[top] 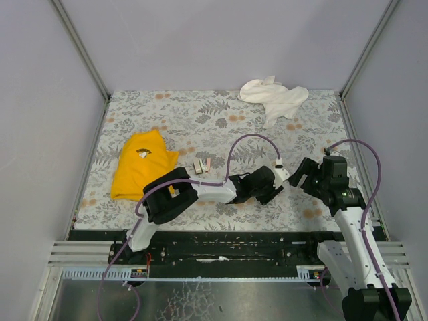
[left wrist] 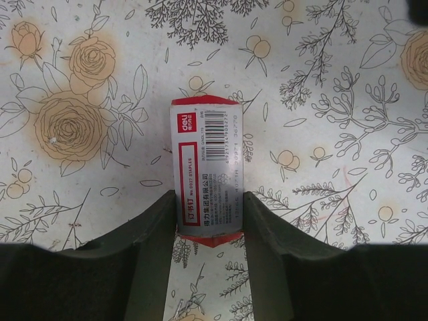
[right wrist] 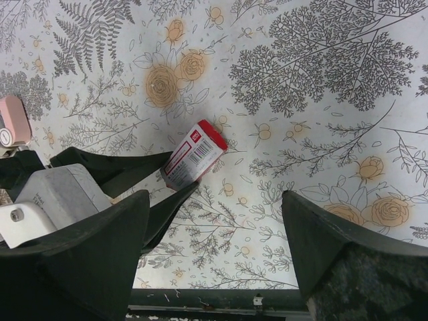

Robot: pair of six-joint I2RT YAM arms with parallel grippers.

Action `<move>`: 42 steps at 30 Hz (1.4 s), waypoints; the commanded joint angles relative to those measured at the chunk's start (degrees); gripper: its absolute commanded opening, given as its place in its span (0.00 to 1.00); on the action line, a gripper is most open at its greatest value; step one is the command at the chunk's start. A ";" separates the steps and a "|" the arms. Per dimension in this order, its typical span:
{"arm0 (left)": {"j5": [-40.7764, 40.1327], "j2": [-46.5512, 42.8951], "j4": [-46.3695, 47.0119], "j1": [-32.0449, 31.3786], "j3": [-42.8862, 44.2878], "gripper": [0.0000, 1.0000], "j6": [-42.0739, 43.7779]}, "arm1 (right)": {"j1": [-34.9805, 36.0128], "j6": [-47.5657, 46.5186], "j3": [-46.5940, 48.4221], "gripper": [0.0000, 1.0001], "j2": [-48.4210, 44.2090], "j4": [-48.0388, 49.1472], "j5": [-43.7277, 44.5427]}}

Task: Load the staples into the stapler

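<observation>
We see a small dark-red cardboard box of staples (left wrist: 207, 167): its pale grey printed paper label is smooth with a faint sheen, and its red edges are matt. The fingers (left wrist: 150, 254) of the left gripper (left wrist: 209, 207), on either side of the box, are dark, matt and slightly grainy; we cannot tell whether they are plastic or rubber. Under the box, the flower-printed table cover (left wrist: 334, 100) looks smooth and matt. Well apart from the box, the tiny pink plastic stapler (right wrist: 12, 120) is smooth and slightly glossy. Farther from the box, a yellow cloth (top: 140, 170) and a crumpled white cloth (top: 274, 99) look soft and matt.
</observation>
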 commanded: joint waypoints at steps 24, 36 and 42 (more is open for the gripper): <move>14.55 -23.03 4.15 8.42 -23.95 0.36 -45.22 | 0.04 9.21 -4.24 0.88 4.81 15.02 -29.06; 18.74 -35.12 10.95 11.53 -28.57 0.39 -56.95 | 3.34 29.73 -11.96 0.91 3.97 39.80 -39.22; 18.78 -38.67 14.29 11.89 -29.79 0.39 -61.19 | 7.69 36.86 -13.27 0.92 4.62 47.46 -37.26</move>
